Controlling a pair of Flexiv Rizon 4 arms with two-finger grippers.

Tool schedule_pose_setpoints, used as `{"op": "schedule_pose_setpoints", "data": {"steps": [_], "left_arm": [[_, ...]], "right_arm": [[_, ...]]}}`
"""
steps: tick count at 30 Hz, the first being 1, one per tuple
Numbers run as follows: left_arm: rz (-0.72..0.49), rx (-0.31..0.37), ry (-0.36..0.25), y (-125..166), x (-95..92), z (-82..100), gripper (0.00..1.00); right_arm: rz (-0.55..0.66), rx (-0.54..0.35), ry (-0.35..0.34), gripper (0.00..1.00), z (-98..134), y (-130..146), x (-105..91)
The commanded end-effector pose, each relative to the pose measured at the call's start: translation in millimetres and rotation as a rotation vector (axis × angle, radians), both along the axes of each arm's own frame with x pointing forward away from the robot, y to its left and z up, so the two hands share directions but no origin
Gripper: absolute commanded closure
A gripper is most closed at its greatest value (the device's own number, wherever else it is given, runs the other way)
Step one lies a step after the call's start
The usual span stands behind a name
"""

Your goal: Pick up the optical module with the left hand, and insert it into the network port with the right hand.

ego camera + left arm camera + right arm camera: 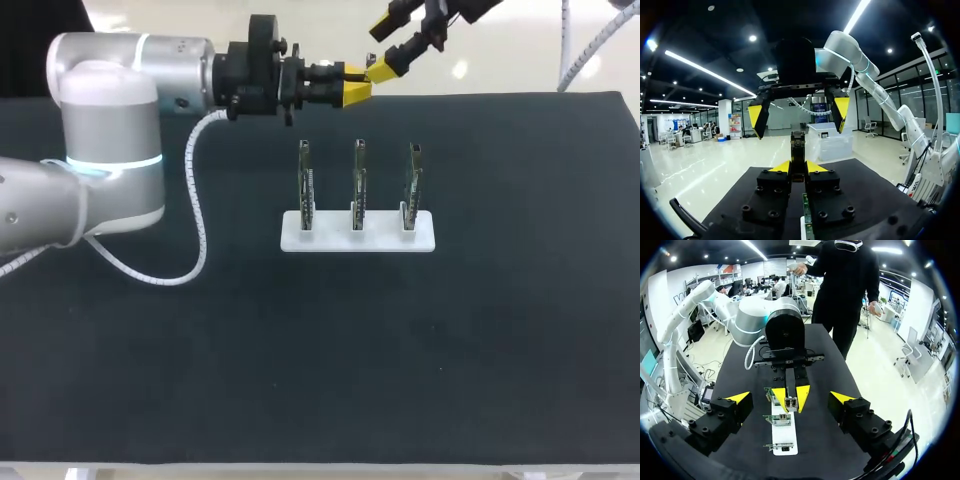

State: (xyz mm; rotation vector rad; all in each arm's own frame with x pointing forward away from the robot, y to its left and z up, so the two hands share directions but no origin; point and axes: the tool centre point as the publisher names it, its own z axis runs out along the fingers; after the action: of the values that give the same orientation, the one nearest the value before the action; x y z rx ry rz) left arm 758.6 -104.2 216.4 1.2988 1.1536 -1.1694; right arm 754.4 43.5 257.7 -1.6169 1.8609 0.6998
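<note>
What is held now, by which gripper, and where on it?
The left gripper clamps the optical module by its sides, one end jutting out. The right gripper holds nothing.

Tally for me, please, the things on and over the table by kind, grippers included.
Upright green circuit boards: 3
Flat white plastic stand: 1
Small grey metal optical module: 1
Black grippers with yellow tips, left gripper and right gripper: 2
Total: 7

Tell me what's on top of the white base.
Three boards stand upright in a row on the white base. How their lower ends seat in it is hidden.
</note>
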Motion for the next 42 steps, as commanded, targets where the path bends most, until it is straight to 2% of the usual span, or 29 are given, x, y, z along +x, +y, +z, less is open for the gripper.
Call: {"op": "schedule_pose_setpoints", "data": {"steps": [1, 4, 6, 7, 12, 24, 26, 27, 29, 30, 31, 36, 37, 38, 39, 42], "left_arm": [[0.007, -0.001, -0.002, -0.2, -2.1, 0.0, 1.00], [0.007, -0.001, -0.002, -0.2, -2.1, 0.0, 1.00], [0.007, -0.001, -0.002, -0.2, -2.1, 0.0, 1.00], [0.007, -0.001, -0.002, -0.2, -2.1, 0.0, 1.00], [0.007, -0.001, -0.002, -0.2, -2.1, 0.0, 1.00], [0.007, -0.001, -0.002, -0.2, -2.1, 0.0, 1.00], [0.007, -0.001, -0.002, -0.2, -2.1, 0.0, 1.00], [0.007, -0.001, -0.002, -0.2, -2.1, 0.0, 1.00], [0.007, -0.001, -0.002, -0.2, -2.1, 0.0, 1.00], [0.007, -0.001, -0.002, -0.2, -2.1, 0.0, 1.00], [0.007, -0.001, -0.002, -0.2, -2.1, 0.0, 1.00], [0.007, -0.001, -0.002, -0.2, -2.1, 0.0, 1.00], [0.007, -0.001, -0.002, -0.2, -2.1, 0.0, 0.96], [0.007, -0.001, -0.002, -0.2, -2.1, 0.0, 0.06], [0.007, -0.001, -0.002, -0.2, -2.1, 0.0, 0.00], [0.007, -0.001, -0.002, -0.2, -2.1, 0.0, 0.00]], "right_arm": [[0.001, 0.000, 0.000, 0.08, -1.9, 1.4, 0.5], [0.002, 0.000, -0.002, 0.16, -2.9, 1.3, 0.6], [0.002, -0.002, -0.003, 0.44, -3.5, 1.1, 0.3], [0.003, -0.002, -0.003, 0.49, -3.8, 0.8, 0.1], [0.005, -0.003, -0.004, 0.56, -3.9, 0.6, -0.4], [-0.003, -0.009, -0.012, 0.58, -4.6, 6.6, -4.1], [-0.004, -0.009, -0.014, 0.65, -5.4, 7.2, -4.5], [-0.005, -0.009, -0.015, 0.72, -5.5, 7.3, -4.5], [-0.003, -0.009, -0.016, 0.80, -5.9, 7.4, -4.3], [-0.003, -0.009, -0.017, 0.87, -6.1, 7.4, -4.2], [-0.002, -0.010, -0.018, 1.00, -6.5, 7.5, -3.8], [0.008, -0.019, -0.021, 1.00, -6.2, 7.7, -0.4], [0.008, -0.020, -0.021, 1.00, -6.0, 7.7, -0.2], [0.010, -0.022, -0.020, 1.00, -6.0, 7.6, -0.1], [0.012, -0.023, -0.020, 1.00, -5.9, 7.6, 0.0], [0.014, -0.025, -0.020, 1.00, -5.9, 7.4, 0.1]]}}
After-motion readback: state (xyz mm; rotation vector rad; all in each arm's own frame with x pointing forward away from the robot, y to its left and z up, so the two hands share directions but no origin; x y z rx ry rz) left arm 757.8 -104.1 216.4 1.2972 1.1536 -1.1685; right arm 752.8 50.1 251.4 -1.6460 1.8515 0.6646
